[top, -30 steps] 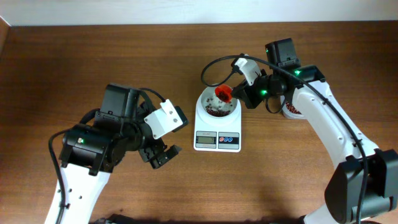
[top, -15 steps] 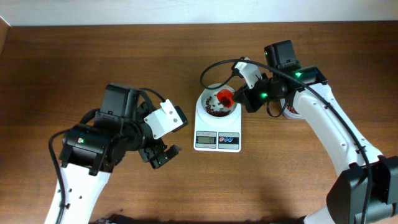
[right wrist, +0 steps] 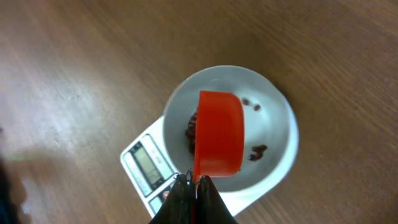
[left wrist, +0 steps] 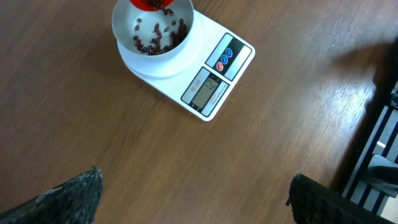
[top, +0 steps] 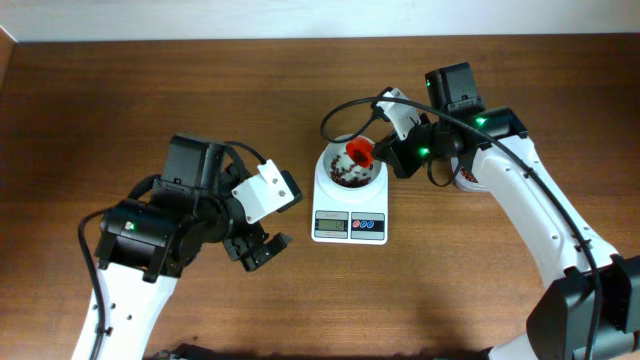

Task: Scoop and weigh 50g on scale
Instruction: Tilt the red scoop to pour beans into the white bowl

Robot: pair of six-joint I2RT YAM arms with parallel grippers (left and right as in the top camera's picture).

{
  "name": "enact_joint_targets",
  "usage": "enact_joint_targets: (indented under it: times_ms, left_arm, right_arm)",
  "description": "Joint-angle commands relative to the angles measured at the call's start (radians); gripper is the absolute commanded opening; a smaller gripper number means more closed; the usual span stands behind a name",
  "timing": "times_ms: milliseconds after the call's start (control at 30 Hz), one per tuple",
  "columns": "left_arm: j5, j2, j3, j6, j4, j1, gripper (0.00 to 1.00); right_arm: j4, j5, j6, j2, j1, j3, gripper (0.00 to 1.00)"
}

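Tipping a red scoop over the white bowl on the scale.
The right gripper is pinched tight on the scoop's handle, holding it just above the bowl. Dark red-brown beans lie loose in the bowl's bottom. The left gripper is spread wide with nothing in it, hanging over the brown worktop, apart from the scale.
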Motion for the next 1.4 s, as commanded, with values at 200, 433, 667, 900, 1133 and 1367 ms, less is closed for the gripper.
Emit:
enact_joint_targets:
  times_ms: [200, 433, 667, 900, 1133, 1367]
  left_arm:
    - [0.0, -0.005, 0.016, -0.005, 0.002, 0.006, 0.99]
    - [0.0, -0.005, 0.016, -0.005, 0.002, 0.006, 0.99]
    - [0.0, -0.005, 0.016, -0.005, 0.002, 0.006, 0.99]
    - [0.0, -0.005, 0.016, -0.005, 0.002, 0.006, 0.99]
    - [0.0, -0.005, 0.016, -0.005, 0.002, 0.006, 0.99]
    - [0.0, -0.005, 0.016, -0.005, 0.002, 0.006, 0.99]
  right_arm:
    - [-0.006, 0.008, 0.005, -0.024, 0.035, -0.002, 0.04]
    - [0.014, -0.003, 0.03, -0.024, 0.035, -0.002, 0.04]
    - [0.007, 0.165, 0.085, -0.024, 0.055, -0.002, 0.04]
    - [0.016, 0.09, 0.056, -0.024, 0.056, -0.002, 0.04]
    - [0.031, 0.133, 0.105, -0.024, 0.055, -0.002, 0.04]
    - [0.06, 0.13, 0.13, -0.024, 0.055, -0.002, 0.04]
